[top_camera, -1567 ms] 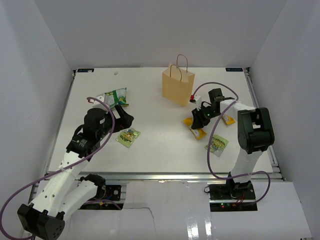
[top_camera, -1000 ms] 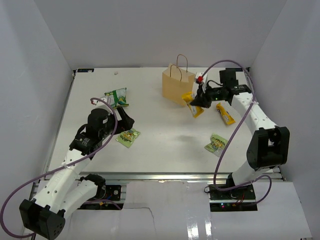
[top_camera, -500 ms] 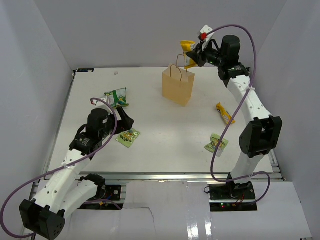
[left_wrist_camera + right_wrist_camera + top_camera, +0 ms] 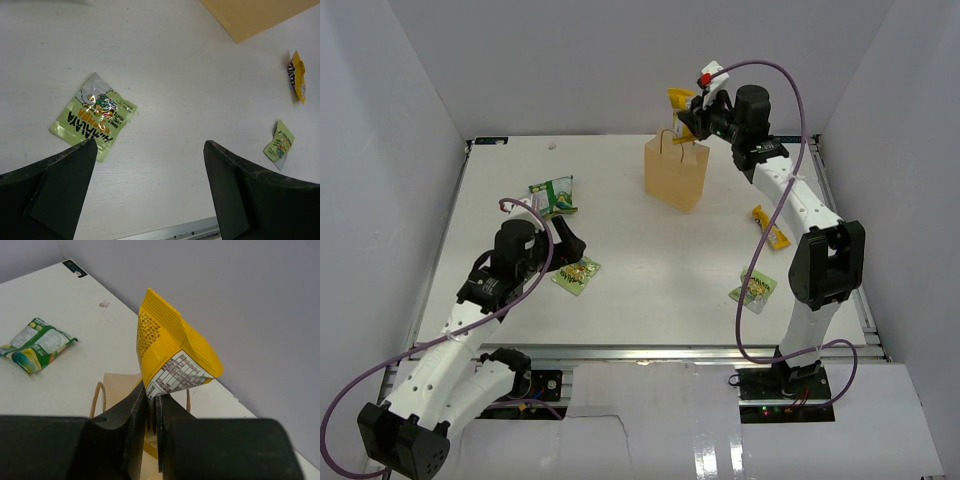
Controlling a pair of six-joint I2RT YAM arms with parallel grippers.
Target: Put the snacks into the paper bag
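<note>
The tan paper bag [image 4: 677,175] stands upright at the back middle of the table. My right gripper [image 4: 690,113] is shut on a yellow snack packet [image 4: 677,100] and holds it in the air just above the bag's open top. In the right wrist view the yellow packet [image 4: 170,352] sticks up from the closed right gripper [image 4: 151,400], with the bag's mouth and handles [image 4: 117,385] right below. My left gripper [image 4: 572,245] is open and empty, hovering by a green snack packet [image 4: 576,272], which shows in the left wrist view [image 4: 93,116] beside the left finger.
Another green packet [image 4: 553,193] lies at the left back, also seen in the right wrist view [image 4: 37,344]. A yellow packet [image 4: 770,226] and a green packet [image 4: 753,288] lie on the right side. White walls enclose the table.
My right gripper has lifted the yellow packet from the table beside the bag up over the bag's top, then shifted slightly left. The left arm has barely moved.
</note>
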